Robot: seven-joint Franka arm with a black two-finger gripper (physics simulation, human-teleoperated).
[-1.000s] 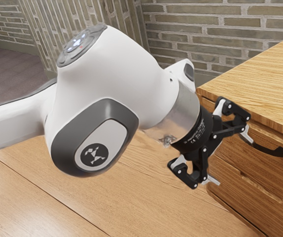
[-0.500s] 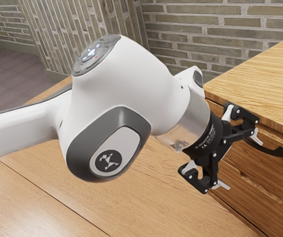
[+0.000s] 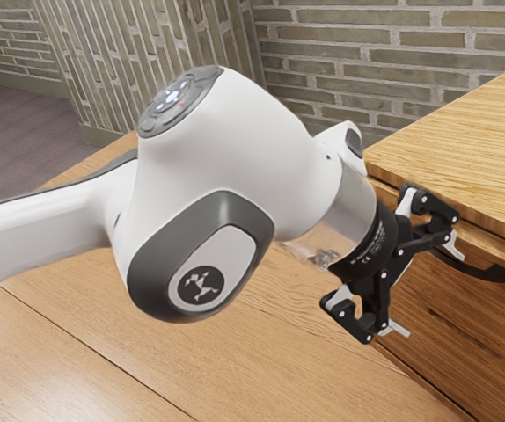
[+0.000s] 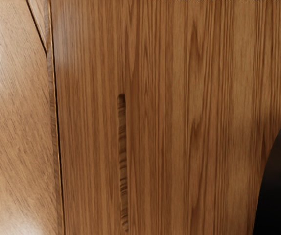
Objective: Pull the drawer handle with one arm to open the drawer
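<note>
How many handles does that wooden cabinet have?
1. The black handle is on the wooden drawer front, just under the cabinet top, beside the upper of the robot's fingers. Others may lie hidden beyond the exterior view's right edge.

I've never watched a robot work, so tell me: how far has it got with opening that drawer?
Done: the gripper is at the drawer, fingers open. In hand: lining up on the black handle; one finger is by its end, nothing clamped. Left: gripping and pulling; the drawer looks just slightly open.
</note>
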